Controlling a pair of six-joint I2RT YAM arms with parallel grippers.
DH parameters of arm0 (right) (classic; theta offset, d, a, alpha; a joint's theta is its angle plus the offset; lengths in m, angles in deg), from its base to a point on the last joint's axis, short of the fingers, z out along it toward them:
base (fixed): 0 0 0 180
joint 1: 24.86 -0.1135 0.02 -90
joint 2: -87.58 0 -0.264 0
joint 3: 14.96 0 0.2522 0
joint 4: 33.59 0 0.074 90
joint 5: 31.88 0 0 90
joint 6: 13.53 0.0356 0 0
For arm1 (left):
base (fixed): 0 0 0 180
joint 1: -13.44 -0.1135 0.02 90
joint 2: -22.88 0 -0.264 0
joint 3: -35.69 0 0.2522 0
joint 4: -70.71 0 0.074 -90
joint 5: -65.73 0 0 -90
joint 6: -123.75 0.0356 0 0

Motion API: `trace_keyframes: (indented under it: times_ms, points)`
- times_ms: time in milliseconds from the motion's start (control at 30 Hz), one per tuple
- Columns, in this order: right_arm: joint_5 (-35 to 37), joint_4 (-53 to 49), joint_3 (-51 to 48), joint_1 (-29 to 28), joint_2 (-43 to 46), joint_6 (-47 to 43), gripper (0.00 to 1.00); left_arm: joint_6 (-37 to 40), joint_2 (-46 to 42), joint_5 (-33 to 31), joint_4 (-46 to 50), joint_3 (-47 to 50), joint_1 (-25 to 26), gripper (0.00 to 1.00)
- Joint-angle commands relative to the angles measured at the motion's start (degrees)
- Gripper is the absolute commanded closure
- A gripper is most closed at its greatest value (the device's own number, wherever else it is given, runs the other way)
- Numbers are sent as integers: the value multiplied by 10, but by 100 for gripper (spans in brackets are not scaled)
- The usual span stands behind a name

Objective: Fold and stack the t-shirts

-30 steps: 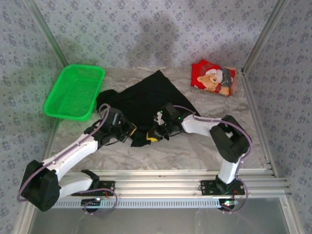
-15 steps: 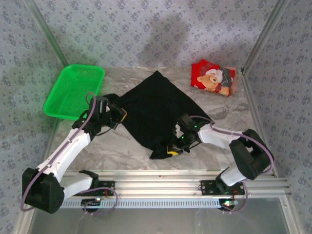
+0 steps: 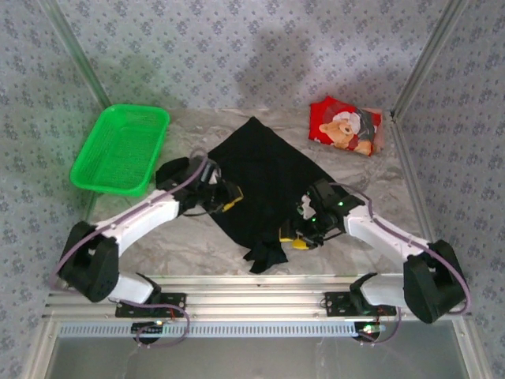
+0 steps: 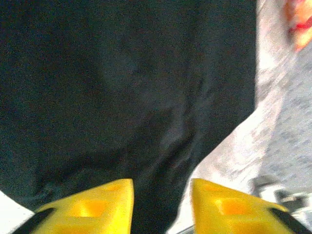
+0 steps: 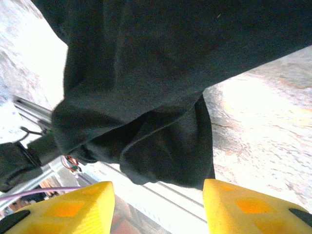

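The black t-shirt [image 3: 260,174] lies spread in a rough diamond mid-table, with a bunched tail at its near corner [image 3: 264,257]. My left gripper [image 3: 230,200] is open over the shirt's left edge; in the left wrist view its yellow fingertips [image 4: 97,200] stand apart above the black cloth [image 4: 122,87] with nothing between them. My right gripper [image 3: 296,239] is open at the shirt's near right edge. In the right wrist view the gripper [image 5: 158,195] hangs beside the bunched black cloth [image 5: 161,151]. The folded red t-shirt [image 3: 345,126] with the teddy bear lies at the back right.
A green mesh basket [image 3: 120,148] stands at the back left, close to the left arm. The marbled table top [image 3: 197,245] is bare near the front rail [image 3: 252,296] except at the black shirt's tail. Metal frame posts run along both sides.
Both grippers have opened and let go of the black shirt, which now lies flatter. The left gripper moved right to the shirt's edge; the right gripper moved a little right.
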Motion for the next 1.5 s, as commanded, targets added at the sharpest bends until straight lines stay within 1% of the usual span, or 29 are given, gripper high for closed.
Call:
trace_keyframes:
  times_ms: [0, 33, 67, 133, 200, 333, 400, 433, 533, 600, 633, 667, 800, 867, 900, 967, 1033, 1067, 1133, 1200, 1267, 1300, 1367, 1400, 1467]
  points:
    - [-14, -49, 26, 32, -11, -27, 47, 4, 42, -3, 15, 3, 20, 46]
    - [-18, -62, 37, 38, -29, -54, 47, 8, 57, -14, 27, -5, 26, 39]
    - [-9, -73, 54, 45, -48, -85, 47, 14, 70, -24, 41, -16, 31, 35]
    - [20, -96, 88, 60, -81, -120, 46, 20, 102, -36, 56, -34, 37, 32]
    - [50, -114, 123, 82, -110, -151, 44, 29, 139, -47, 76, -59, 42, 30]
    - [165, -154, 197, 106, -197, -228, 37, 52, 220, -84, 106, -110, 48, 30]
    - [209, -151, 225, 118, -243, -248, 36, 67, 254, -104, 129, -139, 52, 33]
    - [233, -147, 241, 125, -264, -253, 36, 74, 269, -113, 132, -147, 53, 39]
    - [281, -141, 287, 138, -302, -263, 34, 103, 301, -137, 155, -168, 51, 72]
    - [319, -149, 317, 145, -334, -276, 33, 126, 306, -161, 174, -174, 45, 88]
    - [341, -157, 332, 149, -356, -280, 33, 133, 302, -170, 182, -174, 38, 94]
    - [355, -161, 347, 153, -373, -283, 33, 139, 289, -178, 185, -172, 30, 97]
    - [393, -143, 387, 153, -431, -269, 32, 169, 210, -209, 199, -202, 25, 100]
    - [378, -151, 409, 149, -463, -247, 32, 187, 178, -231, 217, -223, 31, 100]
    - [384, -149, 423, 148, -480, -246, 33, 195, 159, -239, 227, -229, 32, 100]
    - [381, -147, 442, 141, -507, -236, 34, 205, 124, -241, 217, -230, 34, 100]
    - [388, -169, 468, 130, -531, -216, 39, 216, 96, -233, 200, -231, 35, 100]
    - [378, -174, 482, 124, -540, -222, 44, 221, 85, -226, 194, -231, 35, 100]
    - [377, -189, 510, 119, -557, -224, 62, 226, 68, -225, 191, -225, 36, 100]
    - [365, -195, 517, 120, -558, -219, 91, 222, 51, -235, 193, -206, 29, 100]
    - [336, -162, 489, 124, -519, -215, 100, 215, 28, -237, 187, -183, 12, 100]
    - [308, -127, 467, 127, -479, -210, 100, 216, 12, -243, 189, -180, 2, 100]
    - [287, -66, 432, 130, -382, -197, 100, 226, -18, -258, 203, -201, -16, 100]
    - [287, -48, 427, 132, -331, -187, 100, 235, -34, -263, 210, -221, -25, 100]
    - [258, -30, 439, 151, -251, -176, 100, 255, -60, -271, 229, -266, -34, 100]
